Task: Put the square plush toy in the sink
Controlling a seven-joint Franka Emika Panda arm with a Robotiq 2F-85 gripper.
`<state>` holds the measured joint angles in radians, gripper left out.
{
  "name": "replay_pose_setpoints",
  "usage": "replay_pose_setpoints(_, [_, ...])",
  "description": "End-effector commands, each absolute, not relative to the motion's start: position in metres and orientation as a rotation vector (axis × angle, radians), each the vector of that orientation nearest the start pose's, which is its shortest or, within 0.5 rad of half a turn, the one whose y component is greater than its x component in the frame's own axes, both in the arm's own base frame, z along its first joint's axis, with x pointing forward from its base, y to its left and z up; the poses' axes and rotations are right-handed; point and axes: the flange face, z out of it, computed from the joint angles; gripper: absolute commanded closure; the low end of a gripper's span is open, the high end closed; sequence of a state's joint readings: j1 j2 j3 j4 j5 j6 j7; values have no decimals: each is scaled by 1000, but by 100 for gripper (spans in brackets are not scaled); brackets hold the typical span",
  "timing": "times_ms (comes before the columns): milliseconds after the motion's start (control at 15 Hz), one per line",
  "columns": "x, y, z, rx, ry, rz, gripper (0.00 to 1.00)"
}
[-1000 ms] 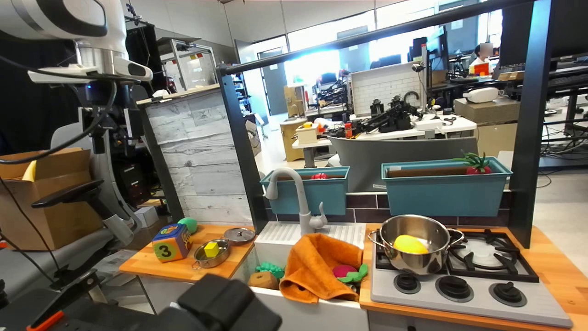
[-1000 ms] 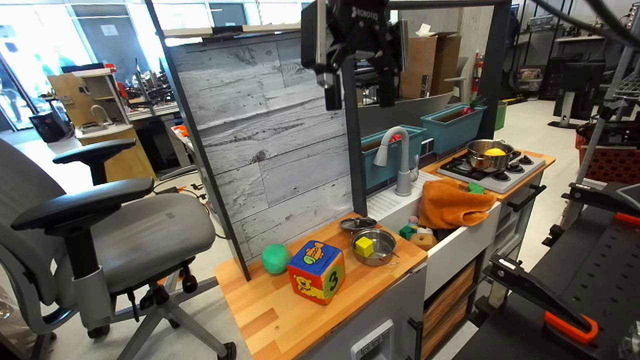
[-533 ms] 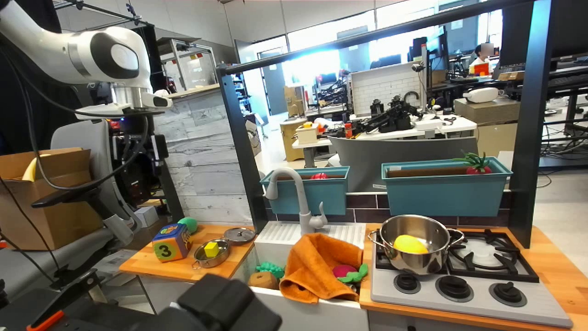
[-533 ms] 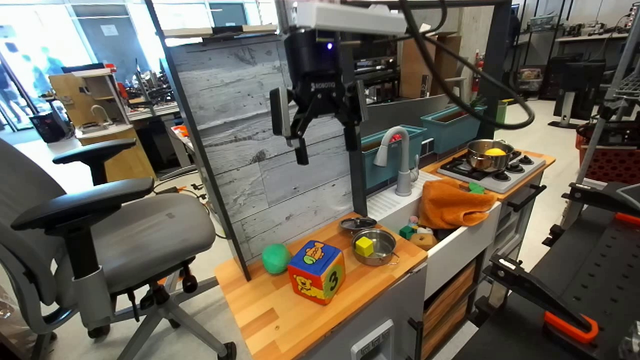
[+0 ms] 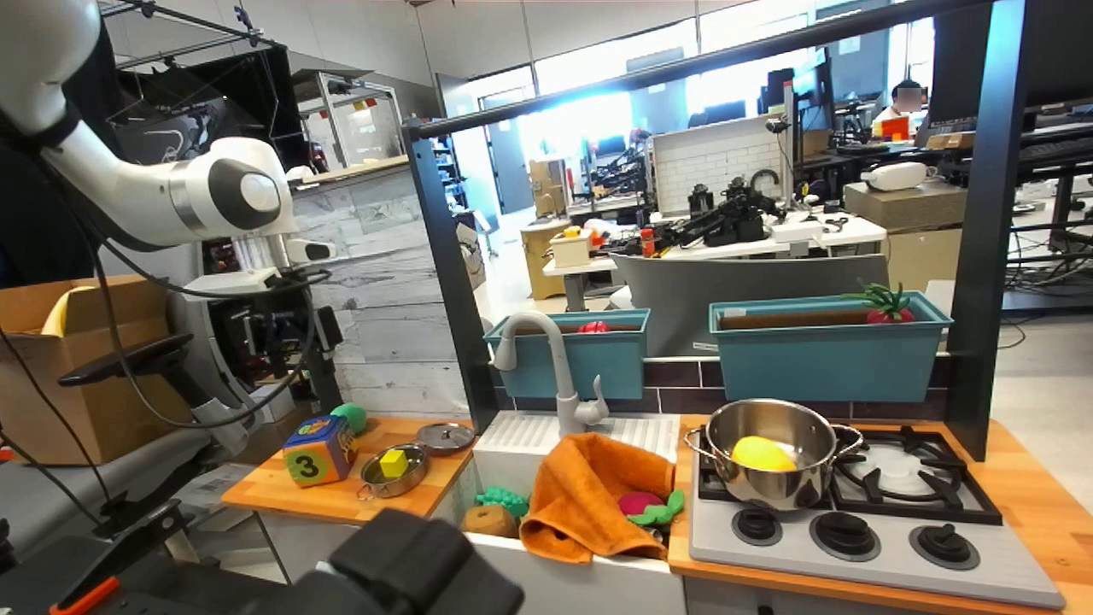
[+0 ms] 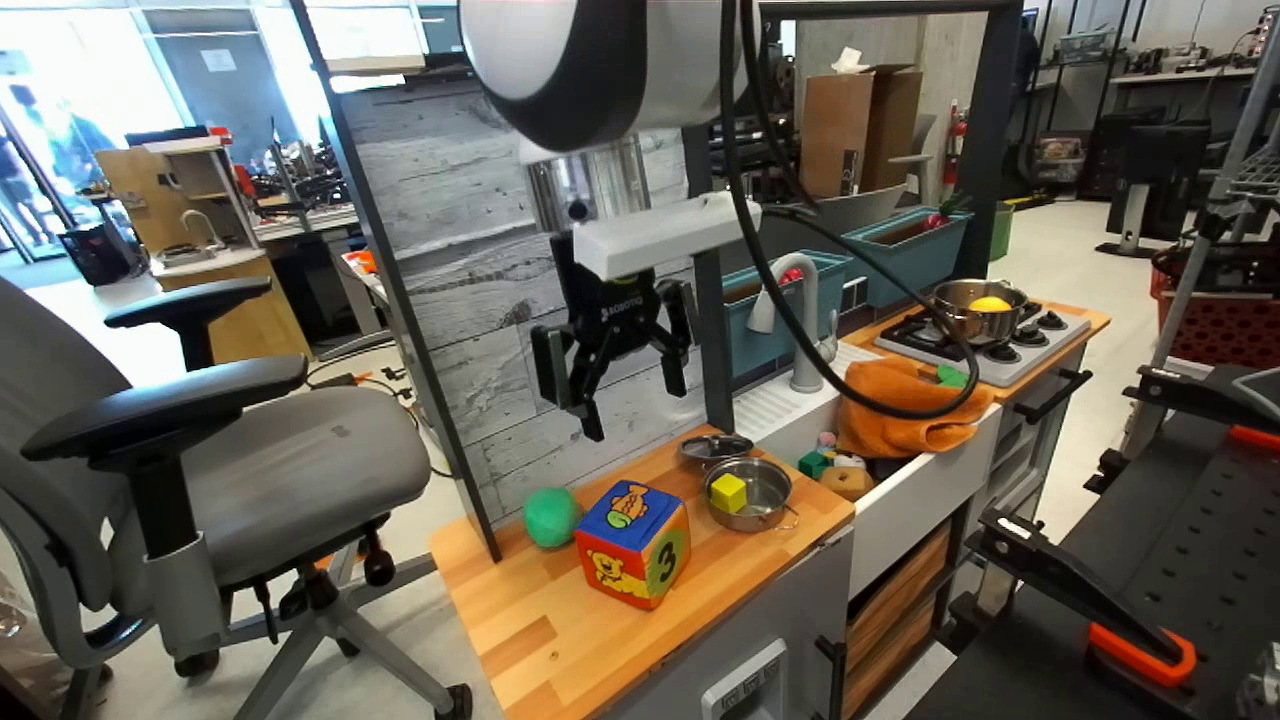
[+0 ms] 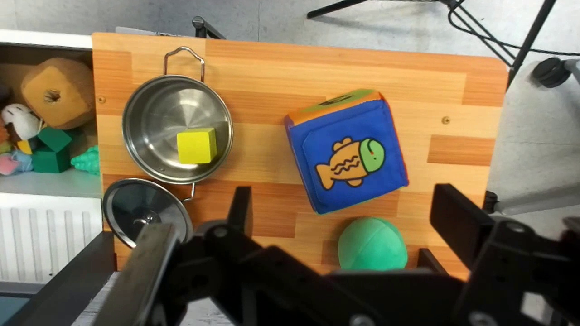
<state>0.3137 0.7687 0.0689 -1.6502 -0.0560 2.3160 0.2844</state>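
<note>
The square plush toy is a soft cube with a blue fish top, a red bear side and a green patch with a "3". It sits on the wooden worktop in both exterior views (image 5: 318,457) (image 6: 632,545) and in the wrist view (image 7: 346,156). The sink (image 5: 461,495) is a white basin beside the worktop, with a curved grey tap (image 5: 551,367); its edge shows in the wrist view (image 7: 50,183). My gripper (image 6: 633,398) is open and empty, pointing down above the worktop, apart from the cube. In the wrist view its fingers (image 7: 343,208) are wide apart.
A green ball (image 6: 552,518) lies beside the cube. A small pan (image 7: 154,117) with a yellow block (image 7: 196,146) and a lid (image 7: 140,208) stand between cube and sink. An orange towel (image 5: 598,504) and several toys fill the sink. A wood-look panel (image 6: 560,350) stands behind.
The arm has moved down toward the worktop, and my gripper is now lower and nearer the cube. The gripper stays open. The cube, pan and ball have not moved.
</note>
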Motion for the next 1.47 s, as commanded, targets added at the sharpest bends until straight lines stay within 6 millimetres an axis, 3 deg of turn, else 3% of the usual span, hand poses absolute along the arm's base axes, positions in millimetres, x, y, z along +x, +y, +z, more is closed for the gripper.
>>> replay_pose_setpoints(0, [634, 254, 127, -3215, -187, 126, 0])
replay_pose_setpoints(400, [638, 258, 97, -3223, -174, 200, 0])
replay_pose_setpoints(1067, [635, 267, 87, -3160, -174, 460, 0])
replay_pose_setpoints(1400, [648, 262, 63, -3145, -127, 434, 0])
